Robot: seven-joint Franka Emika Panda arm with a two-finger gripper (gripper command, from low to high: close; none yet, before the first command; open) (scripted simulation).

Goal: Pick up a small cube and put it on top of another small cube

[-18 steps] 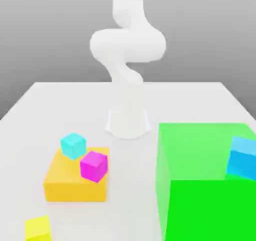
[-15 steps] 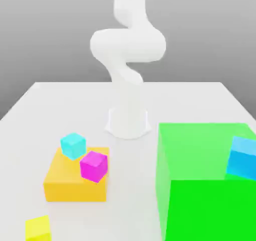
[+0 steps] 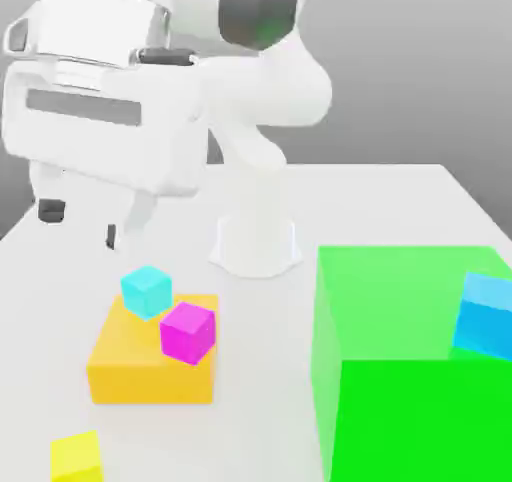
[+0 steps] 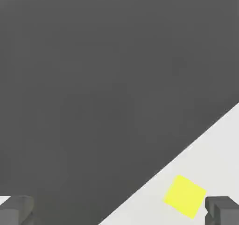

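1. The gripper (image 3: 80, 222) hangs high at the exterior view's left, fingers spread wide with nothing between them. The cyan cube (image 3: 147, 291) and magenta cube (image 3: 187, 331) sit below and nearer, on the orange block (image 3: 130, 370), clear of both fingertips.
2. Big change: half a second ago the exterior view had just the arm's column at the far side; now the white hand looms large over the table's (image 3: 400, 205) left side.
3. The hand view catches the yellow cube (image 4: 185, 195) on the table edge, lying just beside one dark fingertip (image 4: 223, 209), well apart from the other. The exterior view puts that yellow cube (image 3: 76, 457) at the near left corner, plus the green block (image 3: 400, 370) with a blue cube (image 3: 488, 317) on the right.
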